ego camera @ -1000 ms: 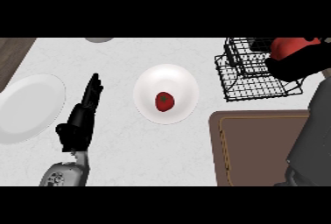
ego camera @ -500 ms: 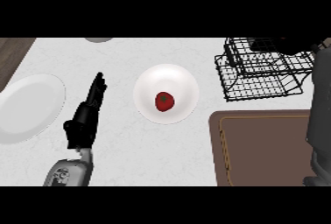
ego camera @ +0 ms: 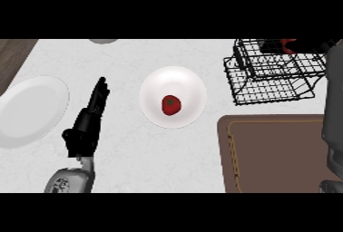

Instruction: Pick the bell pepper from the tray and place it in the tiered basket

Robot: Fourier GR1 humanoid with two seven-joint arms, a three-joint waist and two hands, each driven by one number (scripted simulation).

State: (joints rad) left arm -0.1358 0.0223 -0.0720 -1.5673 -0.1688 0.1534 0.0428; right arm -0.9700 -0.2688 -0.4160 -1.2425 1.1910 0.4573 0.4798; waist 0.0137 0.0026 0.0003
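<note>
The red bell pepper shows only in part, at the back of the black wire tiered basket at the upper right. My right hand is curled round it over the basket's top; the grey forearm runs down the right edge. The brown tray lies at the lower right with nothing on it. My left hand rests open on the counter at the left, fingers straight and pointing away.
A white plate in the middle carries a small red fruit with a green stem. A second white plate lies at the left edge. A grey round object peeks in at the top.
The right hand has shifted a little left with the pepper, over the basket's back. The forearm now runs straight along the right edge. The left hand has stayed put.
</note>
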